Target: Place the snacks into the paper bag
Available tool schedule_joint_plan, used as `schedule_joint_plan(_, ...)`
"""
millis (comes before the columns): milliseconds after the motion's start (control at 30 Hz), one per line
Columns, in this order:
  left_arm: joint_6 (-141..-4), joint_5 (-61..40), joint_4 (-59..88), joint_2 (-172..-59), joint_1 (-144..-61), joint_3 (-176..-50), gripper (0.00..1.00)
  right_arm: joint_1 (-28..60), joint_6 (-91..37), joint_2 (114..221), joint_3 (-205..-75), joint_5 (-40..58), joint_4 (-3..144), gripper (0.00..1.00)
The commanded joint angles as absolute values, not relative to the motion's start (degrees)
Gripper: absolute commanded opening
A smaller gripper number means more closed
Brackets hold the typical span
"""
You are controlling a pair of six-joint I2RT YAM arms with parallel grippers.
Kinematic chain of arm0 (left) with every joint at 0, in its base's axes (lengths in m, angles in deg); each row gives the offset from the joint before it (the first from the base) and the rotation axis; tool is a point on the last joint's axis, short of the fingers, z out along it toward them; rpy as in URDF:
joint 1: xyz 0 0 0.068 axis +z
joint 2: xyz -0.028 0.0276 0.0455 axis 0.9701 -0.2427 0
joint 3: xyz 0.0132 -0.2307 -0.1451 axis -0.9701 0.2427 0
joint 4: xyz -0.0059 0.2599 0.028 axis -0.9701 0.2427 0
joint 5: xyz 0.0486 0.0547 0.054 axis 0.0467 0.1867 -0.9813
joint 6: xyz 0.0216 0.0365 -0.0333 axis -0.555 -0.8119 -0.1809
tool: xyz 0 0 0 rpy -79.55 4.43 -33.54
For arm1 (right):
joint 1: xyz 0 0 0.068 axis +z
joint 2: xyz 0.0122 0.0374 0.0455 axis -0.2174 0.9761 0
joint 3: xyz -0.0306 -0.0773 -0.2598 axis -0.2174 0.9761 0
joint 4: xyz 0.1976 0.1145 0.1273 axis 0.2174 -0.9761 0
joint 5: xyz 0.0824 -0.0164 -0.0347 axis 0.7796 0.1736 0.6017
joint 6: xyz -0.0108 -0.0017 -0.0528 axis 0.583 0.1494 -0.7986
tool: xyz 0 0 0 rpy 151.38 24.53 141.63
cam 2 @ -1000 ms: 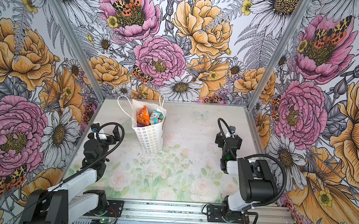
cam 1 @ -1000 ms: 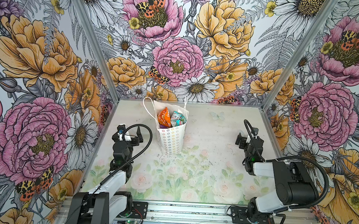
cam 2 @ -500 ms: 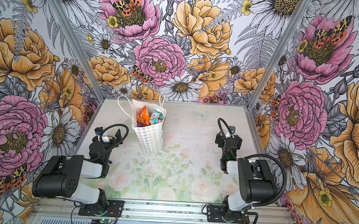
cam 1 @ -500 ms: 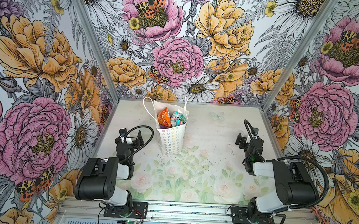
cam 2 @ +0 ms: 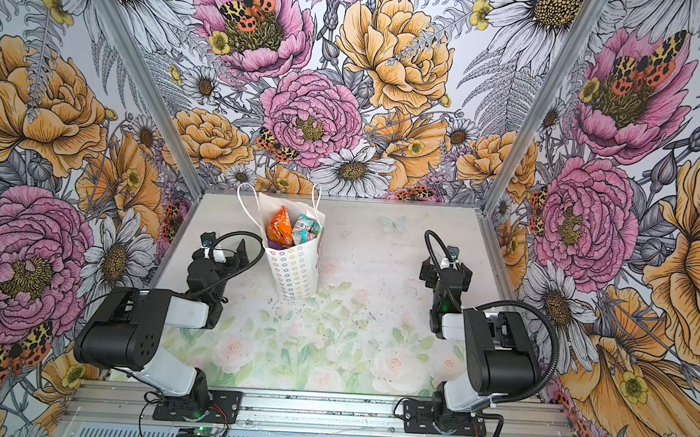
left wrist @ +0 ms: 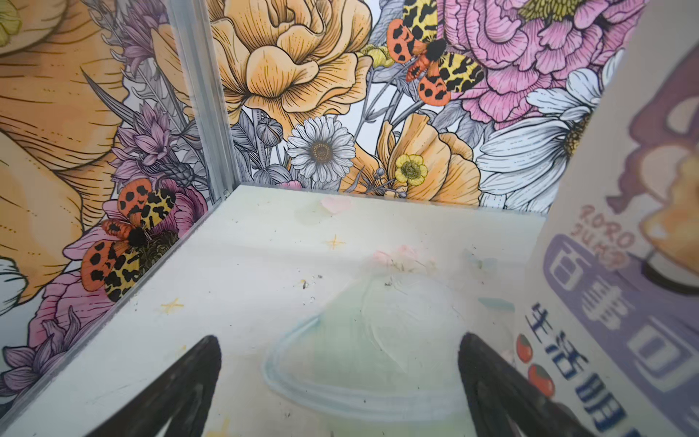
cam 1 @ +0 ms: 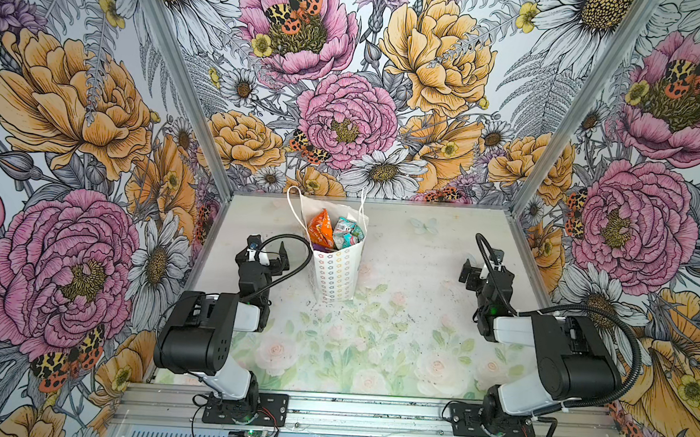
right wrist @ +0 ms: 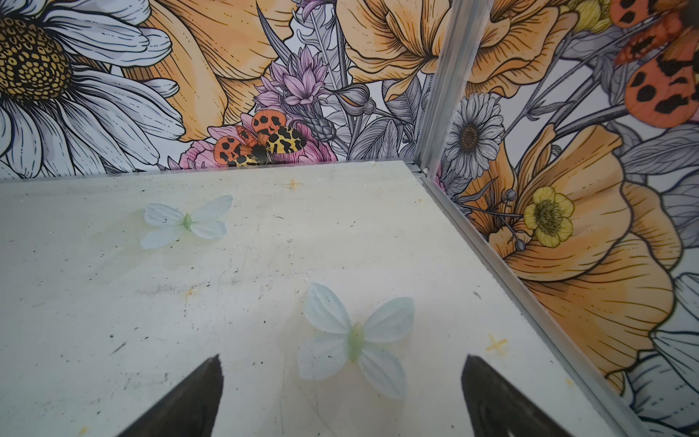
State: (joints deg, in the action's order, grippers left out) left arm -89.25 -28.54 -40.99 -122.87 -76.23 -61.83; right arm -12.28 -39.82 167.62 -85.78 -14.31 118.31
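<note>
Two black parallel grippers, both empty, flank one tall white paper bag on the table.
Pink lettering "RORO JUMP" and blue Chinese characters can be read on the bag's face in the left wrist view, where the cartoon figure is blurred and cut off. The crinkly snacks, orange, teal and purple, fill the bag's mouth, above centre in both top views; their print is too small to read. The left gripper, jaws spread wide, sits just beside the bag. The right gripper, equally wide, stands well apart at the right. The pale table shows faded roses and dark specks; floral wallpaper with moths lines the walls.
</note>
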Motion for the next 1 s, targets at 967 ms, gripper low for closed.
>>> schedule_joint_plan(967,-89.6,-33.0,-36.8,-122.5,-77.4,-61.9,0.99,-13.3,-38.6,167.9,-85.3,-12.4,120.0,1.00)
